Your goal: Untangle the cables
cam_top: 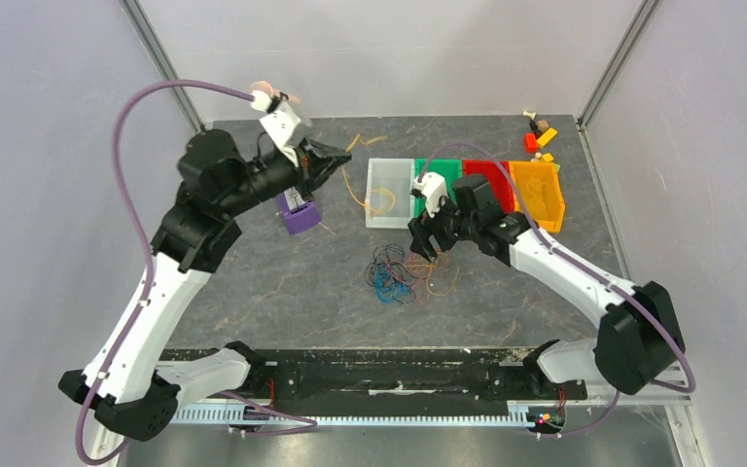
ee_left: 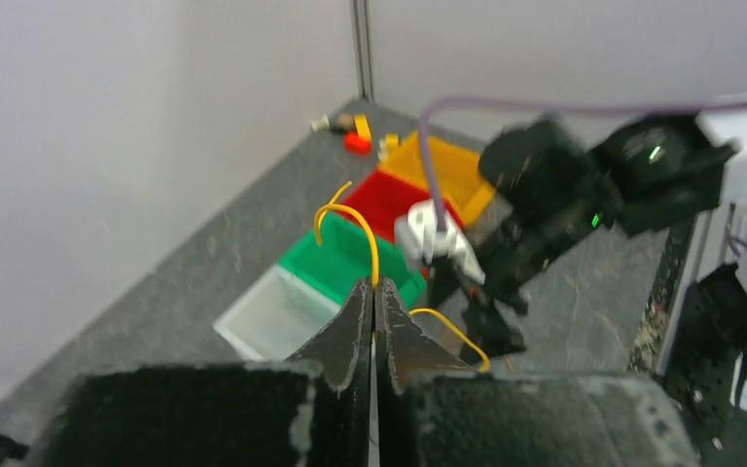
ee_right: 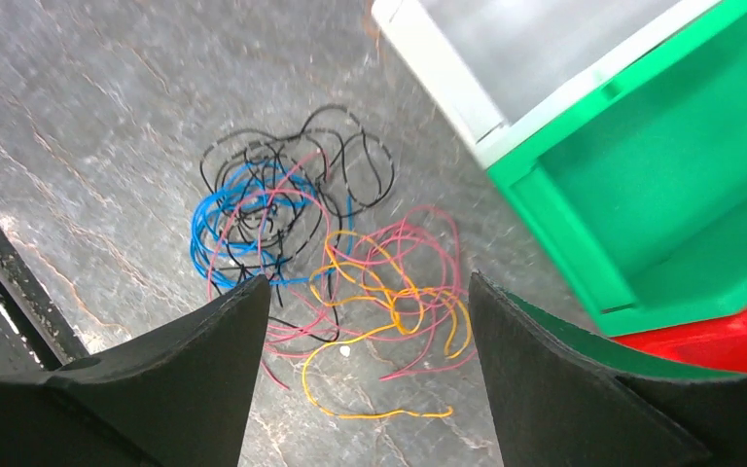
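A tangle of thin cables [cam_top: 404,274] in black, blue, red and orange lies on the dark mat in front of the bins. In the right wrist view the tangle [ee_right: 331,253] lies just beyond my fingertips. My right gripper [cam_top: 428,241] [ee_right: 368,282] hangs open and empty just above it. My left gripper [cam_top: 343,156] [ee_left: 374,285] is shut on a single yellow cable [ee_left: 362,229], held up left of the bins. In the top view this yellow cable [cam_top: 381,201] trails down into the clear bin.
A row of bins stands at the back: clear [cam_top: 389,170], green [cam_top: 438,165], red [cam_top: 491,175], orange [cam_top: 537,190]. A purple block [cam_top: 299,214] sits under the left arm. Small toys [cam_top: 540,134] lie in the far right corner. Enclosure posts stand at both back corners.
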